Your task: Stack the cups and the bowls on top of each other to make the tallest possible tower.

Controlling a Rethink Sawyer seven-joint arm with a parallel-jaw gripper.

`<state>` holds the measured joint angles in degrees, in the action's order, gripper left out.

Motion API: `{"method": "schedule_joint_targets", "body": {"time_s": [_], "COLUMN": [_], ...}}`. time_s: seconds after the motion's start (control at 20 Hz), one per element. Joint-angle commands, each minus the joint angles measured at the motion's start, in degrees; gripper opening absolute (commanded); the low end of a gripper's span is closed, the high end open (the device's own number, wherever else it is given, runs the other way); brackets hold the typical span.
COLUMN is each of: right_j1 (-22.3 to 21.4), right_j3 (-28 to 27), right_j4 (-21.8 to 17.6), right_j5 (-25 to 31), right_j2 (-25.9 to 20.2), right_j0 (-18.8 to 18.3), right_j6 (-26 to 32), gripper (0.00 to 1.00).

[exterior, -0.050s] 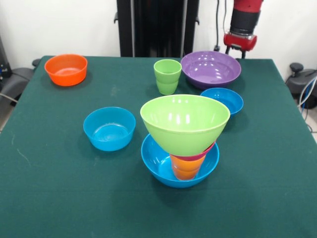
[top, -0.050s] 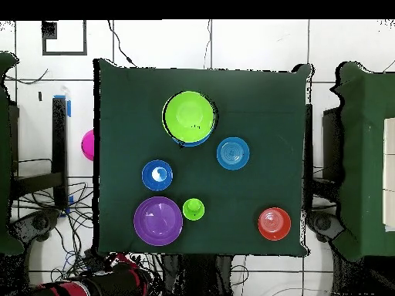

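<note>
- Bright, even light from above
- White glare spots on the purple bowl (exterior, -0.050s: pixel 211 69) and lime bowl (exterior, -0.050s: pixel 184 122)
- Soft shadows on the worktop (exterior, -0.050s: pixel 59 163)

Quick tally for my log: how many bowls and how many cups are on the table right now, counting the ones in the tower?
Bowls: 7. Loose: orange bowl, purple bowl, two small blue bowls. In the tower: large blue bowl, pink-red bowl, lime green bowl.
Cups: 2. Loose light green cup; orange-yellow cup in the tower.
Total: 9.
</note>
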<state>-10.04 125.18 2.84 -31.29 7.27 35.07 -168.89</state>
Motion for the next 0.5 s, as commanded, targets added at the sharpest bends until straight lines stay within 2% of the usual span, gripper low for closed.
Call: {"method": "schedule_joint_targets", "body": {"time_s": [0.05, 0.5], "right_j1": [2.98, 7.81], "right_j3": [-17.56, -22.16], "right_j4": [0.64, 0.39], "right_j5": [0.63, -0.84], "right_j2": [-0.13, 0.82], "right_j0": [0.66, 1.07], "right_j6": [5.18, 3.0], "gripper": [1.0, 1.0]}}
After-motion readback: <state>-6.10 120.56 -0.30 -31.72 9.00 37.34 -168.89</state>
